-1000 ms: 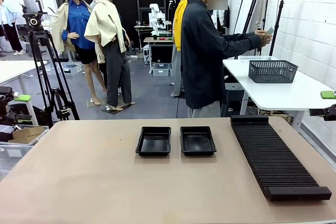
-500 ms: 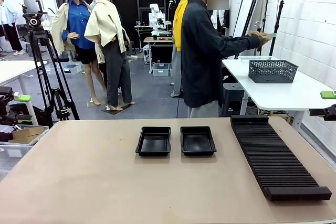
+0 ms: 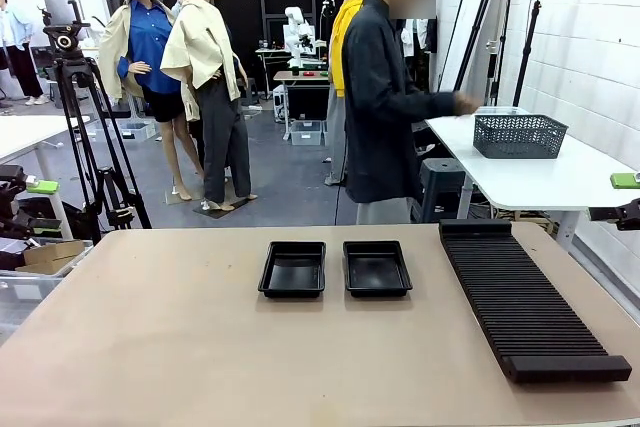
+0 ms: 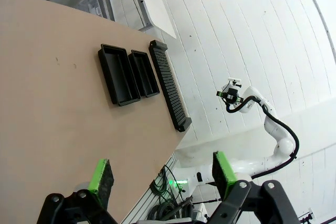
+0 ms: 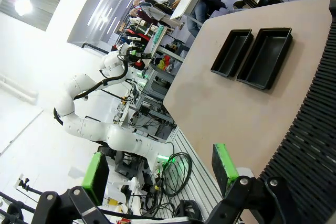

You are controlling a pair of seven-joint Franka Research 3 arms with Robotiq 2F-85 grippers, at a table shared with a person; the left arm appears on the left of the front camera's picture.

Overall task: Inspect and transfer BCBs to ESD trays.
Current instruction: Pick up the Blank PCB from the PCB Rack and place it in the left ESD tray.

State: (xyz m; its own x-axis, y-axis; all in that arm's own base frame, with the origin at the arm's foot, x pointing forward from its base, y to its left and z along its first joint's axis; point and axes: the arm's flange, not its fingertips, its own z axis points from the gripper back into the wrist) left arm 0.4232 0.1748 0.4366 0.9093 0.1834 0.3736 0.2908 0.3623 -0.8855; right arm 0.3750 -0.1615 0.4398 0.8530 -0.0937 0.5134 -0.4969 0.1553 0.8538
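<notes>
A wide tan bench [image 3: 150, 347] fills the near half of the scene. Beyond its far edge a person [image 3: 380, 117] in a dark jacket stands side-on, facing right toward a white side bench [image 3: 540, 177]. One of the person's hands [image 3: 465, 103] is stretched out above it. Whether that hand holds anything cannot be told.

On the right of the tan bench a long black slotted rack [image 3: 520, 302] runs from far to near. Left of it, near the far middle, the left ESD tray [image 3: 293, 273] and the right ESD tray [image 3: 377, 272] sit side by side, just apart. Both trays are empty, with no BCB in either. A dark mesh basket [image 3: 519, 135] rests on the white side bench, near the person's outstretched hand.

The left gripper [image 4: 161, 170] hangs high above the tan bench with its jaws wide apart and nothing between them. The right gripper [image 5: 160, 167] is the same, looking down across the rack toward the trays.

The task looks barely begun, with the boards probably being fetched from the basket. The next move calls for a board to arrive within reach before either arm descends.
</notes>
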